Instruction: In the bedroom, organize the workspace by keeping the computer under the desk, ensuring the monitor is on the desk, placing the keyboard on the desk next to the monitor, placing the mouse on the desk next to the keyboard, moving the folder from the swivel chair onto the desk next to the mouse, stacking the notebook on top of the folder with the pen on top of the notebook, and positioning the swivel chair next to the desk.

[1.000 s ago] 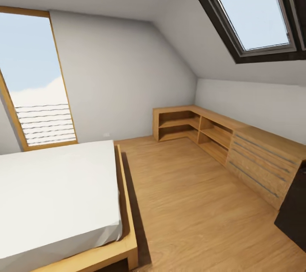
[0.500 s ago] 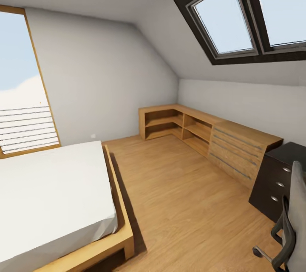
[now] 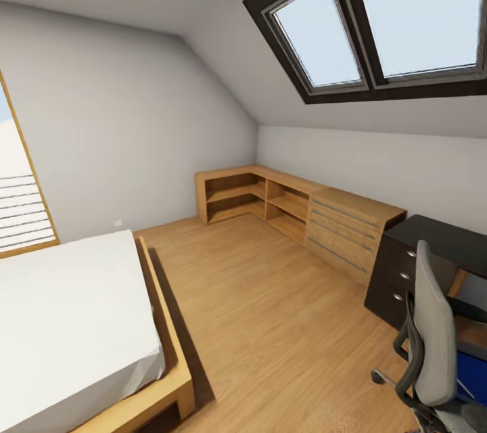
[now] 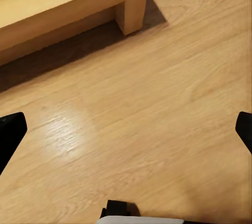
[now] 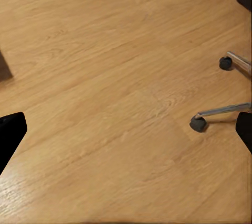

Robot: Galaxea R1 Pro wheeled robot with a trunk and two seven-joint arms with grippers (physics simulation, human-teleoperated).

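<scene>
From the head view we see the attic bedroom with its pale grey walls (image 3: 135, 122), the dark-framed skylight (image 3: 379, 20) set in the sloped ceiling, and the low bed with a white mattress and light wooden frame (image 3: 67, 325) at the left. Along the far and right walls runs a light wooden dresser with open shelves and slatted drawers (image 3: 297, 210). Beside its near end stands the glossy black desk with a dark three-drawer unit (image 3: 406, 264), and in front of that desk is the grey-upholstered swivel chair with black armrests (image 3: 433, 331), its back turned to us. A patch of bright blue (image 3: 470, 375) shows just past the chair's backrest at seat height; we cannot tell what it is.

The left wrist view gives us the light wood floor (image 4: 147, 129) and a corner post of the bed frame. The left gripper (image 4: 126, 129) hangs over bare boards, its dark fingertips spread wide apart, gripping nothing.

The right wrist view adds two chrome legs with black castors (image 5: 198, 123) of the chair base. The right gripper (image 5: 126, 135) is likewise spread wide and empty, with the castors near one fingertip.
</scene>
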